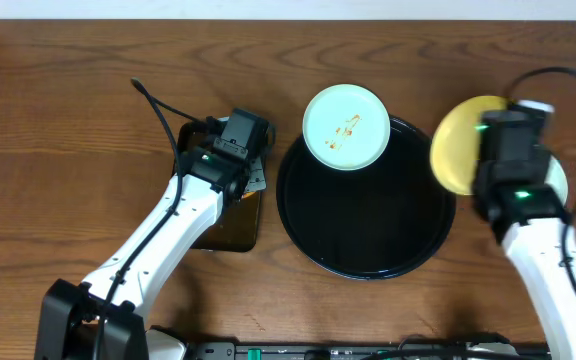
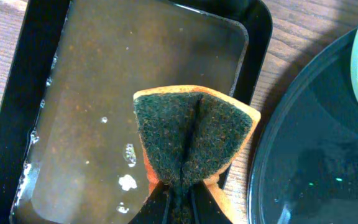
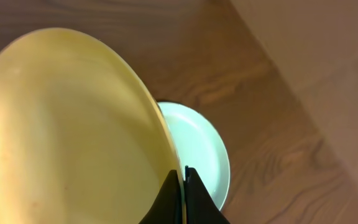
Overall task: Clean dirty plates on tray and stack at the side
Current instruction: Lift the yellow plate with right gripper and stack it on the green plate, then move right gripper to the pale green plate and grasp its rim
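Right jaws pinched the yellow plate [image 3: 67, 124] above the mint plate [image 3: 199, 149], seemingly stacking; left jaws clamped a sponge [image 2: 191, 130]; gentle lowering seemed next.

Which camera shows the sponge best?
The left wrist view: the sponge sits mid-frame, pinched in the left end effector over the rectangular tray. Overhead, the left arm mostly hides it; the right wrist view misses it entirely.

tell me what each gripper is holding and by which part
Left gripper: the sponge, pinched at its near edge so it folds. Right gripper: the yellow plate, by its rim.
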Controlling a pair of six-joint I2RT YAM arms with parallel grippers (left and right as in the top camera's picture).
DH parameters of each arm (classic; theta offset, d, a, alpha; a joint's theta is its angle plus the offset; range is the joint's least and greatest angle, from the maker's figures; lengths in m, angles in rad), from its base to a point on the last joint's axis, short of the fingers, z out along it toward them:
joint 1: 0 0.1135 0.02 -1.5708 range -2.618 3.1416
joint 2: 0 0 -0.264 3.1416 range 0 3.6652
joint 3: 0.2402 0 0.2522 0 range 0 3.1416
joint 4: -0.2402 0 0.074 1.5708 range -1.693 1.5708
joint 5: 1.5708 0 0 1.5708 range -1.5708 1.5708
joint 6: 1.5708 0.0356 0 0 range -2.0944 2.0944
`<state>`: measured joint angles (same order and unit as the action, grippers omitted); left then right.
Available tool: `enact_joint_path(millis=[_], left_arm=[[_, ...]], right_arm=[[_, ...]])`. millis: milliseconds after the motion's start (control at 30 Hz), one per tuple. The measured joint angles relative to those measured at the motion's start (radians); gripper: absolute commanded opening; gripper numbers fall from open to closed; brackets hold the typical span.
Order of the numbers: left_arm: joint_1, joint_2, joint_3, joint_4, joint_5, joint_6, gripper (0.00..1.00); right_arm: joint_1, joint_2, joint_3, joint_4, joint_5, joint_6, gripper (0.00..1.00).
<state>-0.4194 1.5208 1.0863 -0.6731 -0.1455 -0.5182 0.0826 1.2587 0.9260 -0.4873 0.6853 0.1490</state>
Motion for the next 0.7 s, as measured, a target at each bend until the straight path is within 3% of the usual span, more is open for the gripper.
enact_joint_path(millis=[67,267,567,700], left_arm=[[0.0,0.0,0.0,0.0,0.0,0.0,0.08],[0.0,0.0,0.0,0.0,0.0,0.0,0.08],[0.0,0.0,0.0,0.0,0.0,0.0,0.08],[0.0,0.0,0.0,0.0,0.0,0.0,0.08]], right_arm=[[-0.166,0.0,0.0,0.005,-0.105,0.057,0.01],[-0.397,0.002,0.0,0.006,-0.239,0.127,0.01],[-0.557,0.109,0.0,0.014,-0.35,0.172,0.01],[-0.562,0.165,0.0,0.029,-0.384,0.186,0.25]])
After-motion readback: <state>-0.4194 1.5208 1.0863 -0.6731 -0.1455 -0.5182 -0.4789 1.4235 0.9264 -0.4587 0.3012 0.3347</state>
